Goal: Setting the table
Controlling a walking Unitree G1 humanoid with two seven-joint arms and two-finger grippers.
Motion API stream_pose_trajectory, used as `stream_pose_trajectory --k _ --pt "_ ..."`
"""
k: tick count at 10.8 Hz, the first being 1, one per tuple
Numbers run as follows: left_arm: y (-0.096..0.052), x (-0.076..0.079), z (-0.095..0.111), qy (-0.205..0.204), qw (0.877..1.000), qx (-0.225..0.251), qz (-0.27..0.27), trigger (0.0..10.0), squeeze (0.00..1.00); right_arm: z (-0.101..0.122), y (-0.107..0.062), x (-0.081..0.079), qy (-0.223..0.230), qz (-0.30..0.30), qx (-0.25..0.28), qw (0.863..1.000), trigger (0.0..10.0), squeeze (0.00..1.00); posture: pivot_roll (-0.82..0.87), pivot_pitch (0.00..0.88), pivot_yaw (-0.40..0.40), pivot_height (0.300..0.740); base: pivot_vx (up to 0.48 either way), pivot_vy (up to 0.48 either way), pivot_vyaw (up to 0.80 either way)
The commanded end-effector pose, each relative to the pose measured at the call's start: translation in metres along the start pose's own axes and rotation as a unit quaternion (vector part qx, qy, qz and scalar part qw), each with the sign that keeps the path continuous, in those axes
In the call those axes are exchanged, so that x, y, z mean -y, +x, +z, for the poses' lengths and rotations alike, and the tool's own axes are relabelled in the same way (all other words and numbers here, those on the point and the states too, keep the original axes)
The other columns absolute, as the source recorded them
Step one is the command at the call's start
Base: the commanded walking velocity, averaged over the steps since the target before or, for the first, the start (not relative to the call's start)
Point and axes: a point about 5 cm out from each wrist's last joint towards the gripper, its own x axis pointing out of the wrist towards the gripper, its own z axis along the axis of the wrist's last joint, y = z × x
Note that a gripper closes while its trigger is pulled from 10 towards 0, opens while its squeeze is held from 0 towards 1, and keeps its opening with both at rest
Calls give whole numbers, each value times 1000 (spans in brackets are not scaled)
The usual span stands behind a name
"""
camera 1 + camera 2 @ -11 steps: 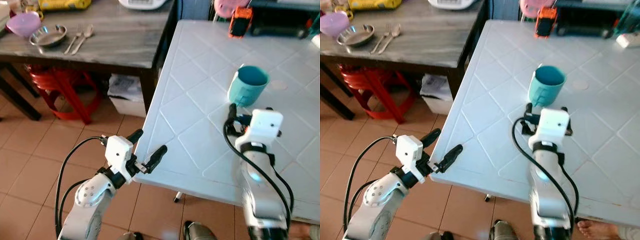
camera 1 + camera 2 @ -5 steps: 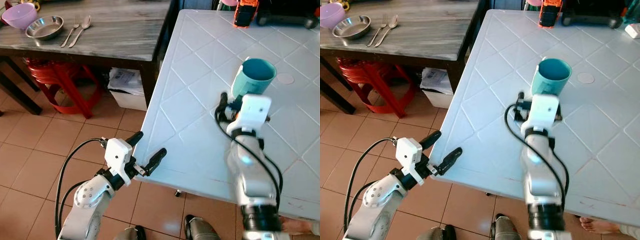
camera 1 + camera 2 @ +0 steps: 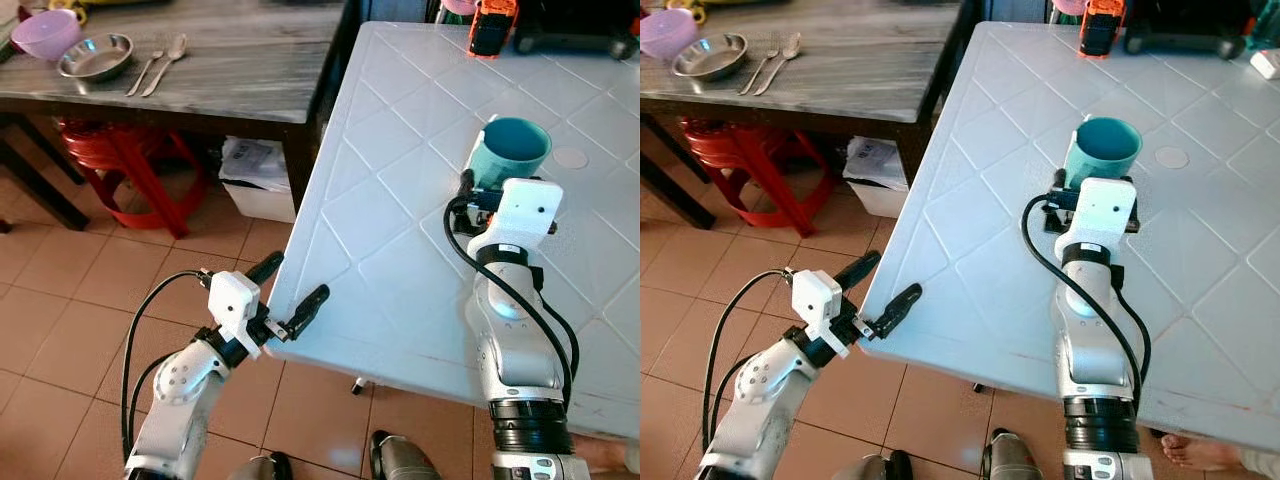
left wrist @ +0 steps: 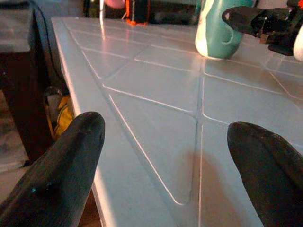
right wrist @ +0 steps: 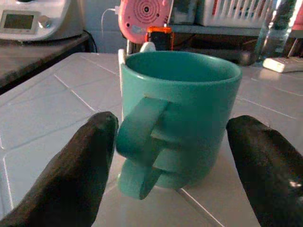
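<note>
The teal mug (image 5: pixel 182 116) stands upright on the white tabletop (image 3: pixel 400 240), away from the near edge, with its handle turned toward me. My right gripper (image 5: pixel 175 156) is low over the tabletop, just in front of the mug. Its fingers (image 5: pixel 80 165) are spread wide, one on each side of the mug, and they do not touch it; the handle is close to one finger. So these fingers are released and grasp nothing.

My left gripper (image 3: pixel 290 295) hangs at the near corner of the white tabletop, over the tiled floor (image 3: pixel 70 300). Its fingers (image 4: pixel 61 170) are also spread apart and empty, and they point along the surface toward the mug, which is well apart from them.

At the far end of the white tabletop lies an orange and black device (image 3: pixel 491 27). On my left stands a dark wooden table (image 3: pixel 230 70). On it I see a purple bowl (image 3: pixel 47 33), a metal bowl (image 3: pixel 95 55) just beside it, and a fork (image 3: pixel 147 70) and a spoon (image 3: pixel 168 62) lying side by side. Under this table is a red stool (image 3: pixel 130 160).
</note>
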Motion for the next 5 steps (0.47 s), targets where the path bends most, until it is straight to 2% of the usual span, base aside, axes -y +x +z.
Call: stream_pose_trajectory --k 1,4,5 --pt "-19 1 -30 -40 997 -66 10 10000 0 -4 -3 2 2 -3 -4 1000 2196 0 -124 233 62 740 0 0 0" --pt "-19 7 -36 -60 997 -49 -17 10000 0 -4 -2 10 -4 -13 -3 1000 2157 0 -137 224 60 740 0 0 0" --pt "-17 8 -37 -52 997 -45 -32 10000 0 -4 -1 12 -6 -15 -2 1000 2275 0 -141 224 58 740 0 0 0"
